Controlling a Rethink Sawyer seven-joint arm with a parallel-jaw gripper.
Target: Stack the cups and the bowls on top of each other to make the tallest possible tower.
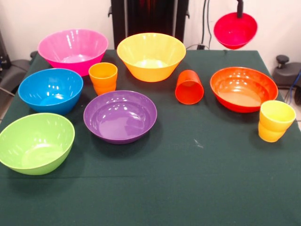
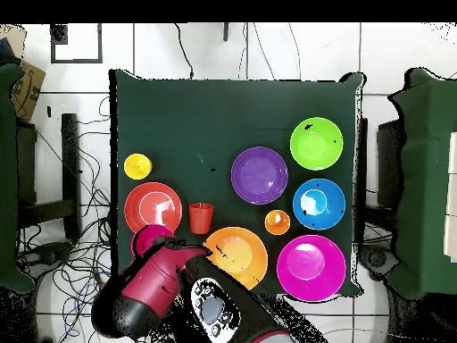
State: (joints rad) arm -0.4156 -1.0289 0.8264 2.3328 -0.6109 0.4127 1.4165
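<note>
Front view shows my gripper point(image 1: 240, 13) holding the small magenta-red bowl point(image 1: 235, 30) above the table's point(image 1: 188, 188) far right corner; next, I'd choose a base.

**Bright, even, barely any shadow**

Lit evenly from above. Soft short shadows under the glossy purple plastic bowl point(image 1: 120, 116) and ribbed yellow plastic cup point(image 1: 275, 120). White glare inside the glossy orange-red bowl point(image 2: 153, 207). Dark green tablecloth point(image 1: 197, 188) matte, no glare.

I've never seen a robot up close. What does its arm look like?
From overhead, the arm is a chunky, rounded tube in glossy red with black sections, and one black part carries a small panel of light buttons. From the front only a thin dark stem of the gripper shows.
</note>
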